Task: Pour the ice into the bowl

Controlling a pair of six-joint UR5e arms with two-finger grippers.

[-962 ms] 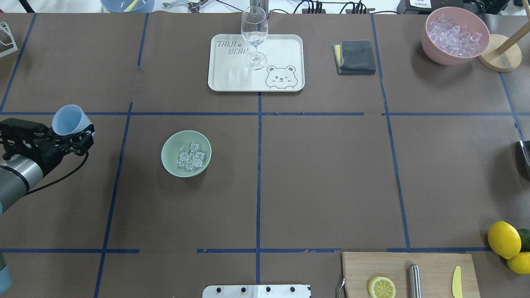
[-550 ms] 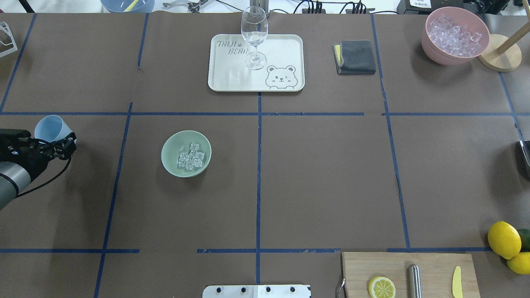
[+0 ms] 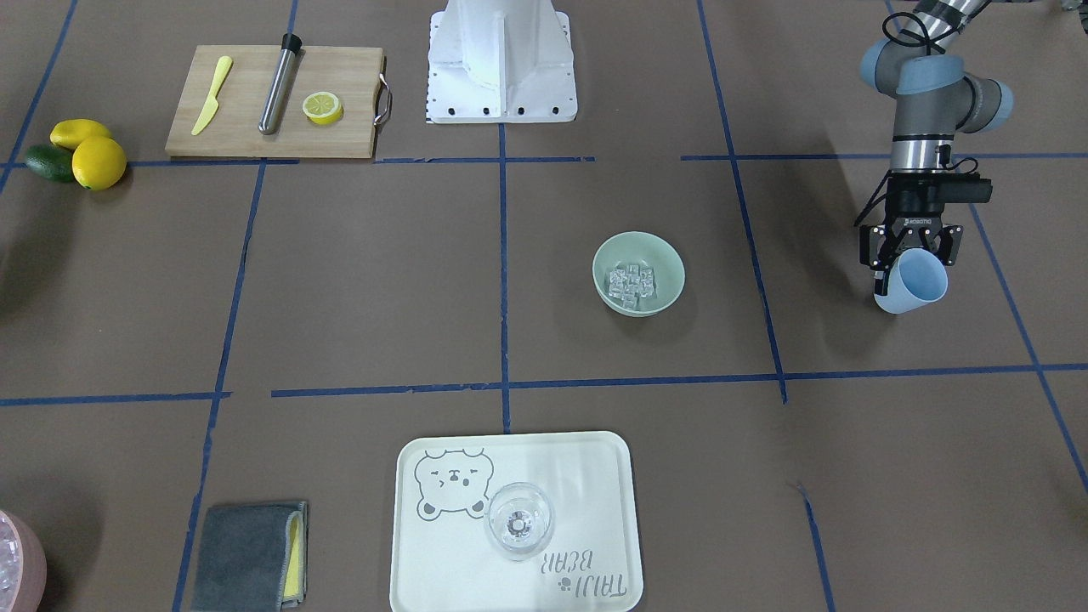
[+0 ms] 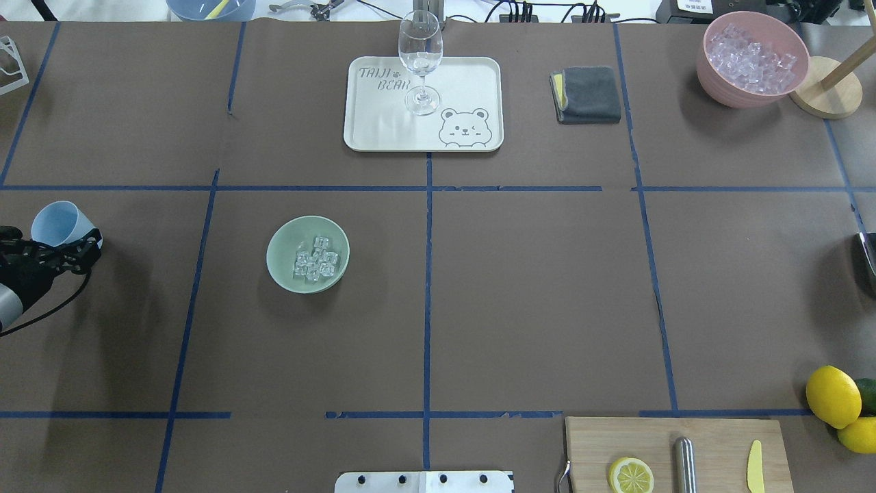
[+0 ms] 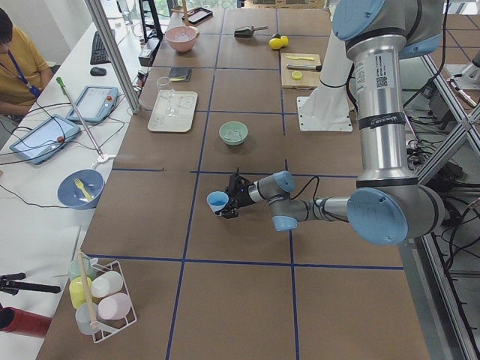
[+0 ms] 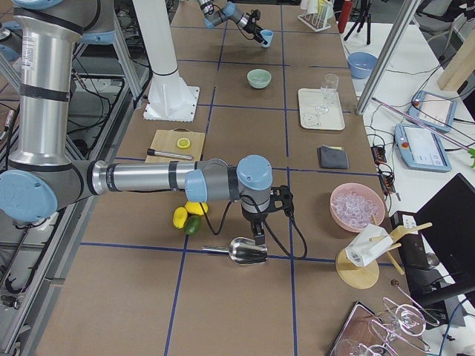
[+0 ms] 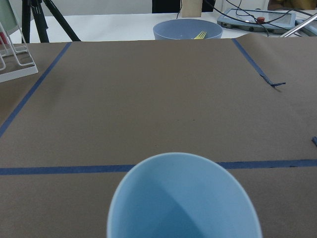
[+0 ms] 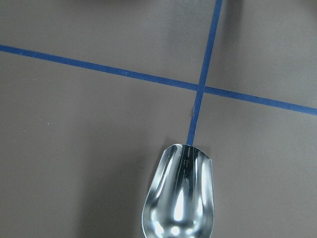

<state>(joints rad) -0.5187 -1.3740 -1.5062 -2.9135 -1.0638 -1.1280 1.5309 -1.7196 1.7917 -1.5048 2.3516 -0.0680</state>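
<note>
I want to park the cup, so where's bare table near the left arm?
Bare table lies between the blue cup and the bowl, and in the big square bordered by bowl, tray and cutting board. It is crowded on the board and by the lemons.

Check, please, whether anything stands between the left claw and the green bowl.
Nothing visible does. Between the left claw, shut on the blue cup, and the bowl lies only table paper crossed by one blue tape line. The ice is in the bowl.

Shiny metal scoop [image 8: 179, 196] beside crossing blue tape lines [image 8: 203, 88]
</note>
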